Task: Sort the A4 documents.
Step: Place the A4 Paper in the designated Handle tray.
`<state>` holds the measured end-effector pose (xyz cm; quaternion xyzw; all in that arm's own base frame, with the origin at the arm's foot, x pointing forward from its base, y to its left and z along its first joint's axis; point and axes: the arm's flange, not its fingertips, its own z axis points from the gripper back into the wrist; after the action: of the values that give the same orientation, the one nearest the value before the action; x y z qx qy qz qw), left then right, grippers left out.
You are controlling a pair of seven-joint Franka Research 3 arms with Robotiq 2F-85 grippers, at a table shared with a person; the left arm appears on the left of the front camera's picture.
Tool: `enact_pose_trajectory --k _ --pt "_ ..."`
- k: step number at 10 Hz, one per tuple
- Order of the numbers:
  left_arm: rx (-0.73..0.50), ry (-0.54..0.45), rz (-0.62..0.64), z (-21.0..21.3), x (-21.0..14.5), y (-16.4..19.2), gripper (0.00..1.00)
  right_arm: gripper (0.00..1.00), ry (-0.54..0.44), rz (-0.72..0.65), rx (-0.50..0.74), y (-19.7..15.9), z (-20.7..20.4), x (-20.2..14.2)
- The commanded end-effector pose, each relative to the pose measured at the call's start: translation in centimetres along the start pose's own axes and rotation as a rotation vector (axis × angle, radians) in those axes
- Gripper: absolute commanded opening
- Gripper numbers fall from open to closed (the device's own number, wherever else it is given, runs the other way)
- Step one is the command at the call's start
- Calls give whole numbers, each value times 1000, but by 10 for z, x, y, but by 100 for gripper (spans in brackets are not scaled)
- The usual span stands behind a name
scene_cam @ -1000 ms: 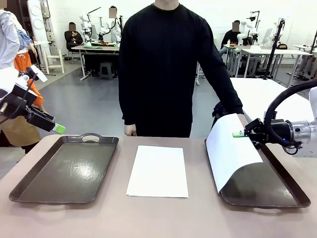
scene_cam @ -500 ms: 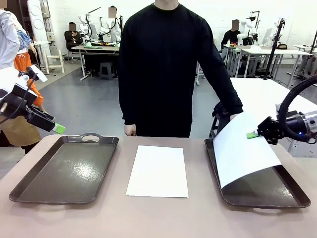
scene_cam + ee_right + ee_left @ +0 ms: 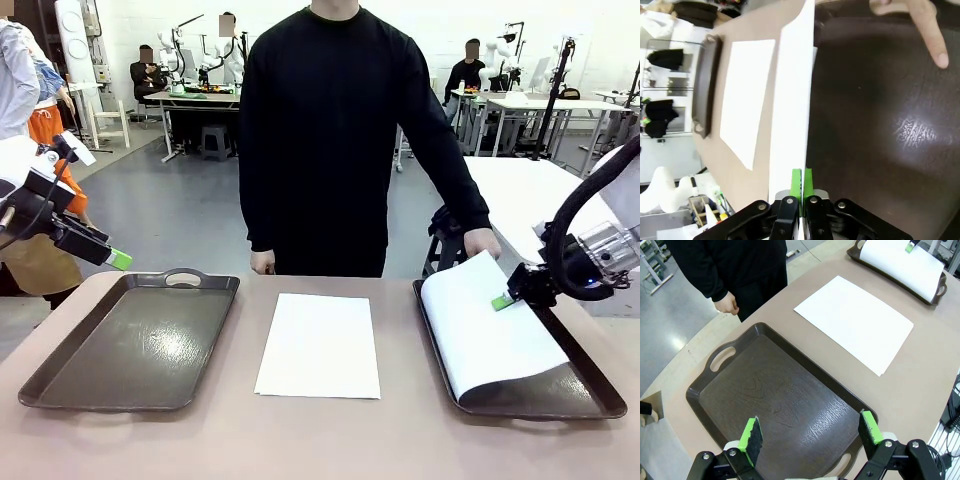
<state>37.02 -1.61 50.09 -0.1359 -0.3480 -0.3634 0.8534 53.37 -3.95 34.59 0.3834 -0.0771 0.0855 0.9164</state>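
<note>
Two A4 documents show. One white sheet (image 3: 320,345) lies flat on the table between the trays, also in the left wrist view (image 3: 855,320). My right gripper (image 3: 503,300) is shut on the right edge of the other sheet (image 3: 490,340), which curves down over the right brown tray (image 3: 600,405). In the right wrist view the gripper (image 3: 801,182) pinches that sheet (image 3: 790,100) edge-on above the tray (image 3: 880,125). My left gripper (image 3: 810,432) hangs open above the near end of the bare left tray (image 3: 780,400); in the front view this gripper (image 3: 118,258) is off its far left corner.
A person in black stands at the far side. One of their hands (image 3: 482,242) rests at the far corner of the held sheet, its fingers (image 3: 925,25) over the right tray. The other hand (image 3: 262,263) hangs at the table's far edge. The left tray (image 3: 130,340) holds nothing.
My right gripper has moved right and down with the sheet, which has gone from standing steeply to lying lower over the right tray. The left arm has not moved.
</note>
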Motion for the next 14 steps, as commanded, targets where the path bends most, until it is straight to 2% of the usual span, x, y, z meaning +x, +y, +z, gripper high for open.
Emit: enact_pose_trajectory --k 1,3,6,12,14 --pt "-10 -9 -3 0 -2 3 100 1 9 -8 -68 2 5 -1" --pt "-10 -9 -3 0 -2 3 100 1 13 3 -225 -5 11 -1" --pt "-10 -9 -3 0 -2 3 100 1 -18 -26 -371 -14 6 -1" --pt "-10 -9 -3 0 -2 3 100 1 -38 -73 -410 -19 -5 4" --pt "-10 -9 -3 0 -2 3 100 19 -48 -77 -406 -18 -3 4"
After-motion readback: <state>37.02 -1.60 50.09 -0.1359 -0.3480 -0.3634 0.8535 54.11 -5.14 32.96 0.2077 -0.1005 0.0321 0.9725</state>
